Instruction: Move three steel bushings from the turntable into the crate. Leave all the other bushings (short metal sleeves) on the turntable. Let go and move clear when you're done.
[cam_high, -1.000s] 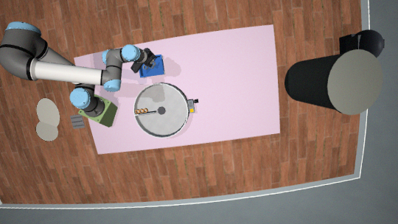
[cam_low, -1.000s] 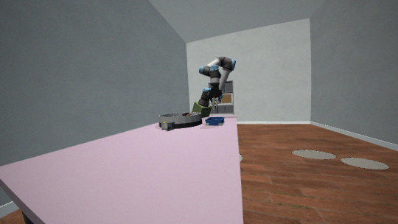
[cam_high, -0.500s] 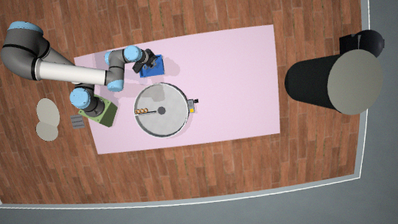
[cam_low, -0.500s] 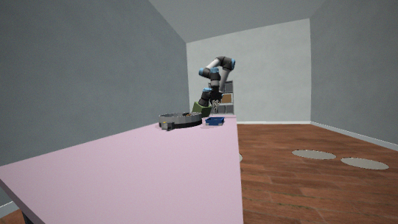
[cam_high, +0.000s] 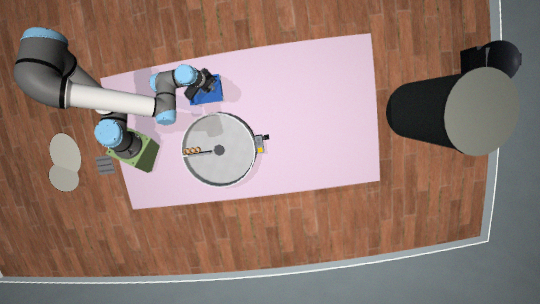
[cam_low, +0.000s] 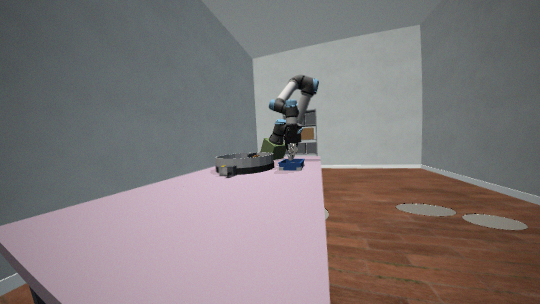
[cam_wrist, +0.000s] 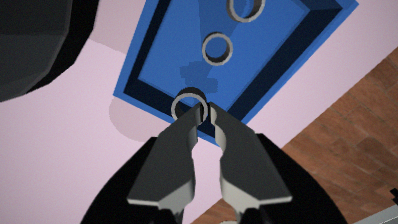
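Blue and open-topped, the crate (cam_high: 216, 94) (cam_low: 292, 165) (cam_wrist: 170, 55) sits on the pink counter (cam_high: 325, 110) (cam_low: 200, 225) (cam_wrist: 60, 150), close to the turntable (cam_high: 230, 167) (cam_low: 245, 163). Two steel bushings already lie inside it: a smaller-looking one (cam_wrist: 217, 49) out on the crate's floor and another (cam_wrist: 245, 7) farther in, cut off by the edge of the wrist view.

Over the crate's near corner hangs the tool (cam_high: 200, 89) (cam_low: 291, 158) (cam_wrist: 205, 104), pointing down. Its tips are nearly together, pinching the thin wall of a third steel bushing (cam_wrist: 189, 109), so the ring sticks out to one side of them. I can't tell whether that bushing touches the crate.

Over on the round grey turntable, a short row of orange-looking rings (cam_high: 192, 150) lies near the rim, alongside a thin dark bar (cam_high: 204, 151) that reaches in toward the dark hub (cam_high: 219, 150). A small fixture with a yellow patch (cam_high: 260, 143) (cam_low: 227, 171) stands against the turntable's outer side.

From where I'm standing, the grey-and-white arm (cam_high: 110, 99) (cam_low: 287, 91) bends high over the counter, its lower end on a green block (cam_high: 148, 155) (cam_low: 272, 148).
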